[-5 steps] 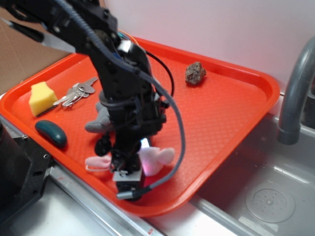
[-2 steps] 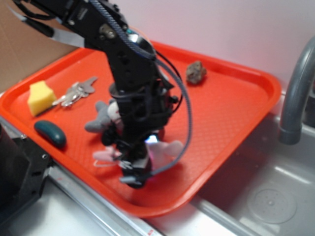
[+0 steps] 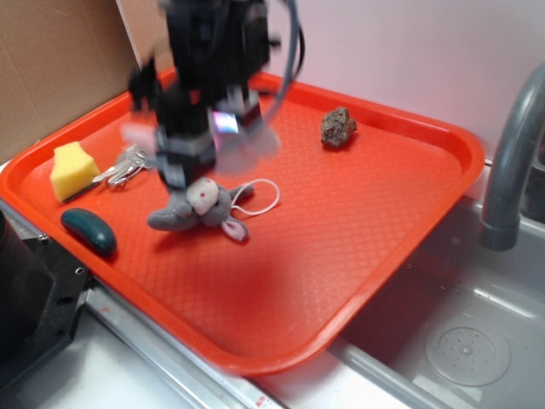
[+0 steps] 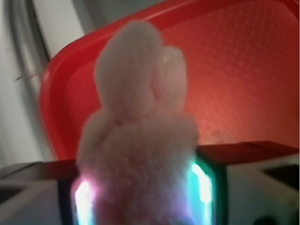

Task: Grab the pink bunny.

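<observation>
Holding the bunny (image 4: 138,136) clamped between narrow jaws, the gripper (image 3: 213,128) hangs blurred above the tray (image 3: 383,221) at about 11 o'clock of the grey plush (image 3: 200,206), so the grab looks done with nothing left.

I see open floor on the orange plastic tray (image 3: 375,221) from 3 to 6 o'clock. The grey plush mouse (image 3: 197,207) lies directly beneath my black gripper (image 3: 213,141); metal keys (image 3: 128,164) crowd 9 o'clock.
</observation>
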Available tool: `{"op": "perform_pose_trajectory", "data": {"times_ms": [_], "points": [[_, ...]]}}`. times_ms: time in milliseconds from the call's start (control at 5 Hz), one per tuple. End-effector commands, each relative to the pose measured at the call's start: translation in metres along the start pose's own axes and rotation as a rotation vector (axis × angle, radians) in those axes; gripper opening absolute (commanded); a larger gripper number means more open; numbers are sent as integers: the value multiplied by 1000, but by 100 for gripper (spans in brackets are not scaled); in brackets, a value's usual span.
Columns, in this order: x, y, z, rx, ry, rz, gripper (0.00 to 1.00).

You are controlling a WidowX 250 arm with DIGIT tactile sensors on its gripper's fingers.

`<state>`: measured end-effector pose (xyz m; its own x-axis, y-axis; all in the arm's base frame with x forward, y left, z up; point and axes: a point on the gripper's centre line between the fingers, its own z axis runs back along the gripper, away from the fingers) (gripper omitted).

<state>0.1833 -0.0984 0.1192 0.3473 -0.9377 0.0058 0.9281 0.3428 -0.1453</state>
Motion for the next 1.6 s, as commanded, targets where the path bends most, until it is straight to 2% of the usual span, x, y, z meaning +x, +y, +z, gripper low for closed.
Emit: {"op": "perform_pose_trajectory", "data": {"times_ms": [0,200,400,600,800,1200,1400], "points": [[-34,-18,31,45,-29,220,0],[-53,-37,34,76,-137,456,0],[-62,-40,42,79,-173,704,0],[-81,-25,43,75,-163,957,0],[-97,0,39,39,-132,1160,0],[-113,35,49,53,-90,1164,0],[-105,40,49,72,-101,1137,0]]}}
